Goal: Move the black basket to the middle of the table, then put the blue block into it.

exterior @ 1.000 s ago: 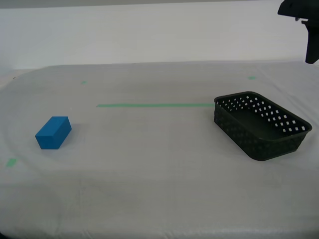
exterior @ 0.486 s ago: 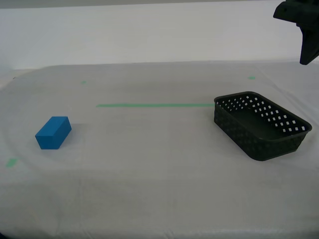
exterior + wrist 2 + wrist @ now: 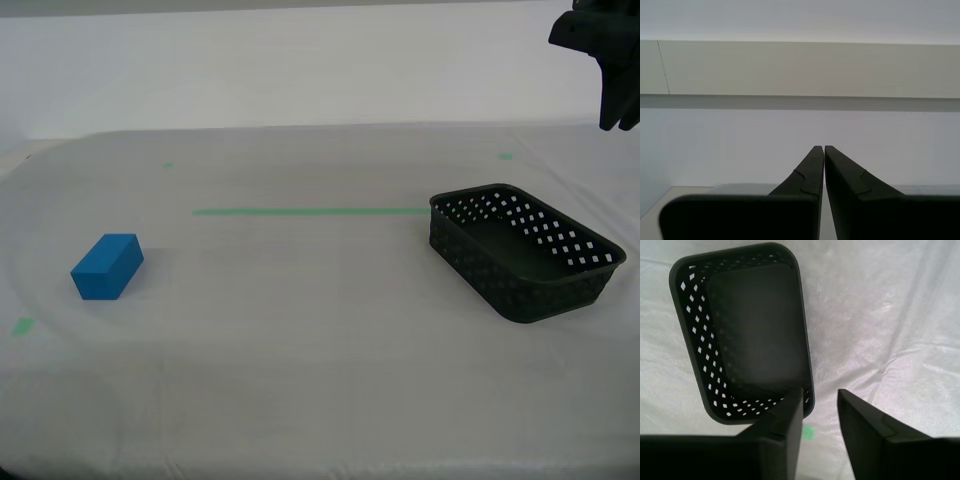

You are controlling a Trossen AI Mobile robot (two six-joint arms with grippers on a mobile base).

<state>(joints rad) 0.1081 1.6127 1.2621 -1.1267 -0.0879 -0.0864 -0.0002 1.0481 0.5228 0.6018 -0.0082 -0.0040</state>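
white-cloth table [image 3: 320,380] fills the exterior view, front edge at the picture's bottom, rounded corners curving off at both sides. near part of the cloth is bare and wide open. small green mark [image 3: 21,325] near the exterior view's left edge. blue block [image 3: 107,266] sits just behind it on the exterior view's left, flat on the cloth, well apart from everything else. black basket [image 3: 523,250] sits on the exterior view's right, angled, empty, near the table's side edge. green tape line [image 3: 310,211] runs across the middle, its end reaching the basket's far-left corner. open cloth between block and basket. two more small green marks [image 3: 505,155] lie further back.

my first gripper [image 3: 820,402] hangs above the basket, jaws released with a gap between them, nothing held. in the first wrist view the basket's rim is right by one finger [image 3: 790,425], mostly to one side of the jaws, not between them. dark arm part [image 3: 605,60] at the exterior view's top right, high over the basket.

my second gripper [image 3: 823,150] has jaws clenched together, holding nothing, facing a plain wall [image 3: 800,70]; the block is not in its view.
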